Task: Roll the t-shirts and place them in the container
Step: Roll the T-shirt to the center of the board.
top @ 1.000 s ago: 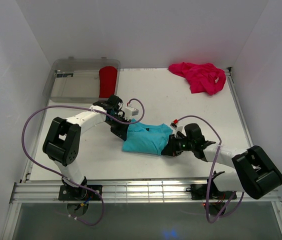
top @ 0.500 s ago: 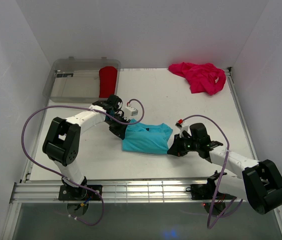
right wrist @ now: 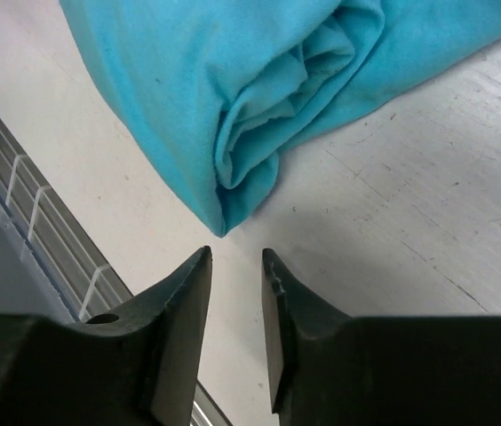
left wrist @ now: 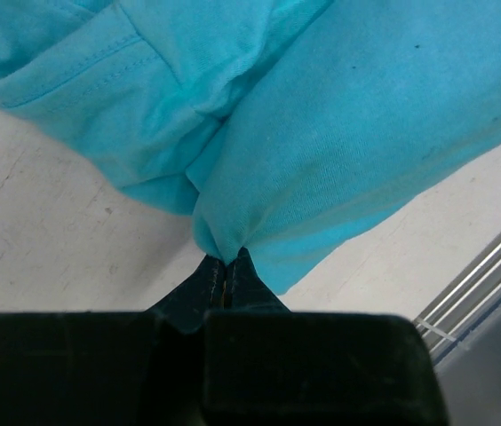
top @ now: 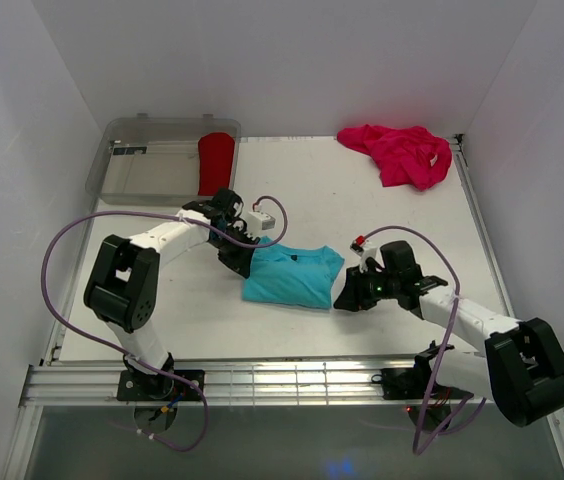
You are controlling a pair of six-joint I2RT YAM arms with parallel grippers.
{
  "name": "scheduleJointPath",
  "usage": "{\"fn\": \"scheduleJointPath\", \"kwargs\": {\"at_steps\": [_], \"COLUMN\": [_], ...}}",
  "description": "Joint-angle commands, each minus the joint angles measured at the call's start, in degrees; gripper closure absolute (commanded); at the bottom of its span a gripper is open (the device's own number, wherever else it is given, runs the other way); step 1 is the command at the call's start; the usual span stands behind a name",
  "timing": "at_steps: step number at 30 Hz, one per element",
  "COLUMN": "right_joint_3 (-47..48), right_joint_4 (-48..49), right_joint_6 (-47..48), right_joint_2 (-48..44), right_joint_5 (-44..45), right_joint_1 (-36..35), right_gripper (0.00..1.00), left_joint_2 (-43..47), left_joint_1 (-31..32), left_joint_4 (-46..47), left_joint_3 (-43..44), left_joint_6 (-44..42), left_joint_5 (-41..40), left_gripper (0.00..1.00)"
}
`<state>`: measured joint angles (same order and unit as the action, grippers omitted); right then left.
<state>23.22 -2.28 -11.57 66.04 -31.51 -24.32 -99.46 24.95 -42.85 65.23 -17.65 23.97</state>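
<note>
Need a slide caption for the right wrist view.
Right gripper open and empty, poised just short of the folded turquoise t-shirt.

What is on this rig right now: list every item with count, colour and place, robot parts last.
turquoise-blue cloth t-shirt: one, turquoise, table centre, partly rolled
magenta-pink cloth t-shirt: one, magenta, crumpled at the far right corner
red cloth t-shirt: one, red, at the bin's right end
clear plastic bin: one, transparent, far left corner
white table: one, white, under everything
left end effector: one, black, shut on the turquoise shirt's edge
right end effector: one, black, open, just short of the roll's corner
</note>
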Motion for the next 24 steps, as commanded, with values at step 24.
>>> {"fn": "scheduleJointPath", "kwargs": {"at_steps": [24], "right_joint_3": [25.1], "right_joint_4": [-2.0], "right_joint_6": [4.6], "right_joint_2": [21.3], "right_joint_5": [3.7], "right_joint_1": [-12.4], "right_gripper": [0.77], "left_joint_2": [0.8], "left_joint_1": [-0.5], "left_joint_4": [-0.5], "left_joint_3": [6.5], "left_joint_6": [1.1], "left_joint_5": [3.8], "left_gripper": [0.72]}}
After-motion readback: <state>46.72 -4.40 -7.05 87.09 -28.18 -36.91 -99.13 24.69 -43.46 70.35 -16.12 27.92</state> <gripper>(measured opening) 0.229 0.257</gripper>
